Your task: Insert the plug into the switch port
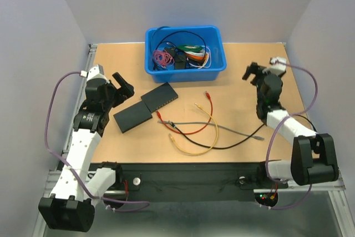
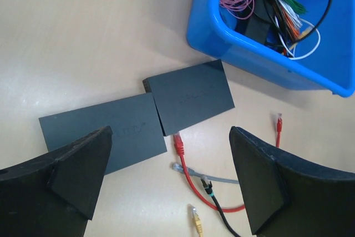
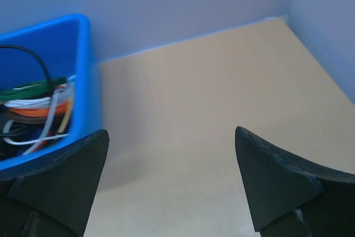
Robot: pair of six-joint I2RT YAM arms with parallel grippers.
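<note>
Two flat dark switches lie side by side on the table, the near one (image 1: 132, 116) and the far one (image 1: 160, 96); both show in the left wrist view (image 2: 105, 134) (image 2: 191, 94). A red cable's plug (image 2: 178, 143) lies against the far switch's edge. A grey plug (image 2: 178, 167), a black plug (image 2: 206, 183) and a yellow plug (image 2: 195, 213) lie close by. My left gripper (image 1: 123, 88) is open and empty, hovering left of the switches. My right gripper (image 1: 252, 72) is open and empty over bare table at the right.
A blue bin (image 1: 185, 51) of coiled cables stands at the back centre, also in both wrist views (image 2: 266, 54) (image 3: 83, 76). Red (image 1: 188, 129), yellow (image 1: 202, 137), grey (image 1: 222, 129) and black (image 1: 233, 144) cables lie tangled mid-table. Walls enclose the table.
</note>
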